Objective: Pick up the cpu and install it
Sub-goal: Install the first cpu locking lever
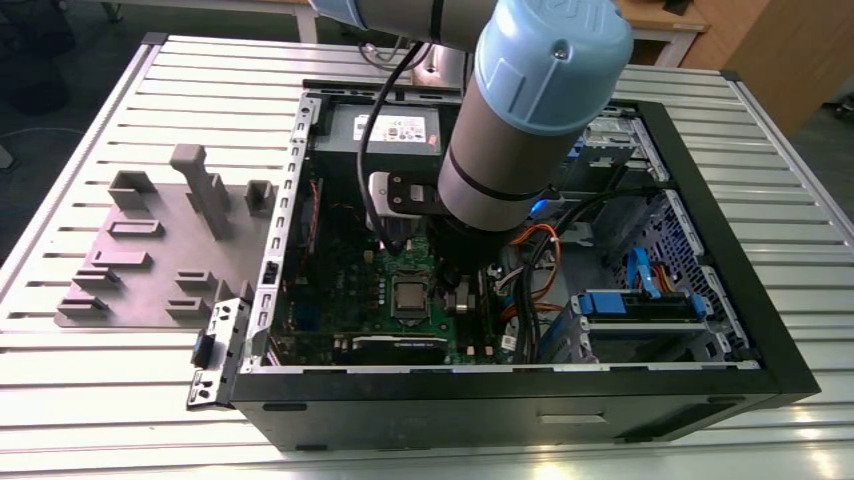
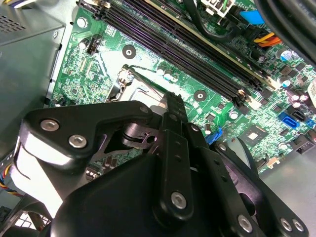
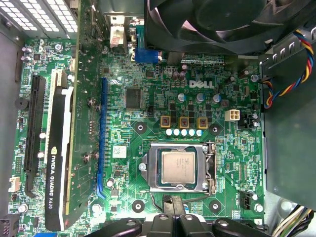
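The cpu — a flat square chip with a dull silver-grey metal top — lies seated in the socket on the green motherboard, framed by the hinged silver metal frame. In the exterior view it shows as a small pale square inside the open black computer case, which rests on a ribbed metal table. The gripper, matt black with bright screw heads, hangs just beside the socket; its fingers are closed. A glossy black graphics card stands well apart from the socket.
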`<act>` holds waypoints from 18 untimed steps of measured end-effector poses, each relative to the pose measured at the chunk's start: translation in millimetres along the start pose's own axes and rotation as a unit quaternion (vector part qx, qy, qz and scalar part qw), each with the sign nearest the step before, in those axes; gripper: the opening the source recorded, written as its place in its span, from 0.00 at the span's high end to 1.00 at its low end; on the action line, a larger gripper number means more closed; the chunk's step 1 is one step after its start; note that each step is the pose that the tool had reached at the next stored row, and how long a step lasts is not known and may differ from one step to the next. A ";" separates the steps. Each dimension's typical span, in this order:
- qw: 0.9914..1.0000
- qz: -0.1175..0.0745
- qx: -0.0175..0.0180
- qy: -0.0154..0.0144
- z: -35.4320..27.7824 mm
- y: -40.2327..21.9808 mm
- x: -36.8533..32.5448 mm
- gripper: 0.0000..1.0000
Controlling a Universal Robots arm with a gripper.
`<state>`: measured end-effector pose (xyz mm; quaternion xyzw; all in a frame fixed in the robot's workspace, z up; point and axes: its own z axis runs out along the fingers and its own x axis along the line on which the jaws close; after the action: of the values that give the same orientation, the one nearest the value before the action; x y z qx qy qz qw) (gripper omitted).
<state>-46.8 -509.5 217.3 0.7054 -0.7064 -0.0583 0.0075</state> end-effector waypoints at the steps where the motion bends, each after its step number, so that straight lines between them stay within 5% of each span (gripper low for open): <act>1: 1.000 0.000 0.000 0.000 0.0 0.0 0.0 0.89; 18: 1.000 -0.001 0.000 0.000 0.0 0.0 0.0 0.89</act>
<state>-46.8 -509.5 217.3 0.7058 -0.7059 -0.0583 0.0076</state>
